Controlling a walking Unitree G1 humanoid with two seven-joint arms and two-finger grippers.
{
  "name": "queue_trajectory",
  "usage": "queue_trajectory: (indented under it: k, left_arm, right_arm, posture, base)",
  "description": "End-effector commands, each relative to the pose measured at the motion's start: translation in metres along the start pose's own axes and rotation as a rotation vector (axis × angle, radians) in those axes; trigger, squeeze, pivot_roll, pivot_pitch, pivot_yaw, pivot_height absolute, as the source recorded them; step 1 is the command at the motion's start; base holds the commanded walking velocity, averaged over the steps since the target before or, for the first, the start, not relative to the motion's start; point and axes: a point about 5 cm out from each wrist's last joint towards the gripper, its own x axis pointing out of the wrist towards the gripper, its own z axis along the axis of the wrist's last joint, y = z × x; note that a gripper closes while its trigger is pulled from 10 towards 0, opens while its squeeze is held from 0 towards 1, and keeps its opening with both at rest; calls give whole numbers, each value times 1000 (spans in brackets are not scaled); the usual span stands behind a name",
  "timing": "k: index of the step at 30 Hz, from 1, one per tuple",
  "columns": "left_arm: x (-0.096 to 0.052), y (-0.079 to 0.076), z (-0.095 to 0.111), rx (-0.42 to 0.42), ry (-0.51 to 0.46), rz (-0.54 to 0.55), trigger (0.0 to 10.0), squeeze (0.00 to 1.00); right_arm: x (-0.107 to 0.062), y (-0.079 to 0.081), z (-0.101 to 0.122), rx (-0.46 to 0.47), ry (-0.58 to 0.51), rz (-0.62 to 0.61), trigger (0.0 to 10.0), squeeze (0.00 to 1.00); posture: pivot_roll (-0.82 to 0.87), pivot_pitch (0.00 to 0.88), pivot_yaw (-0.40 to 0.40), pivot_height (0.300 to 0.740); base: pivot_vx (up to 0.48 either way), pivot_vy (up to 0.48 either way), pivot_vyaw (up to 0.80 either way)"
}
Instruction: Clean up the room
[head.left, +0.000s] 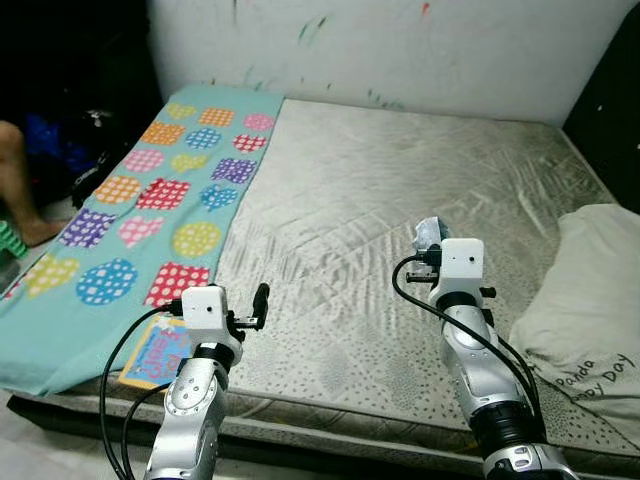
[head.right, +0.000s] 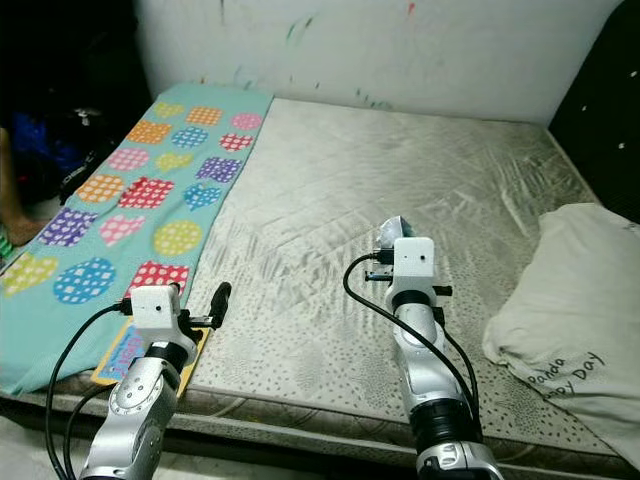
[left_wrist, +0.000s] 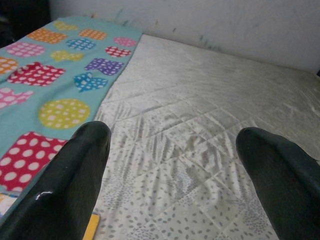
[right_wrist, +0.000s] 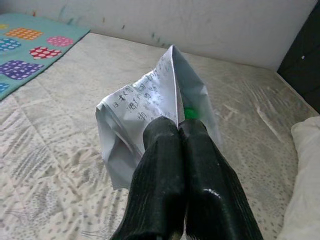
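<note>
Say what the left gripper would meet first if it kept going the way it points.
Probably the bare mattress: the open left gripper points low across it toward the wall, with the blanket off to one side. Depth is unclear.

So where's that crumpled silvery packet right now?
The crumpled silvery packet with printed text is pinched in the right gripper, jaws shut, above the middle of the grey quilted mattress, left of the white pillow.

A bare grey mattress (head.left: 400, 200) fills the scene, a teal patterned blanket (head.left: 150, 200) along its left side, a pale pillow (head.left: 585, 290) at right.
</note>
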Motion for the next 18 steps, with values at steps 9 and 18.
queue_trajectory:
  k: [9,18]
  left_arm:
    - [3,-1,3,5,-3,-8,10000,0]
    - [4,-2,2,1,-2,-8,10000,0]
  right_arm:
    - [2,0,2,-7,2,7,10000,0]
    - [2,0,1,-15,7,14,10000,0]
  posture:
    - [-71,0,-13,740]
    - [-71,0,-17,740]
  base:
    - [0,462,0]
    - [0,480,0]
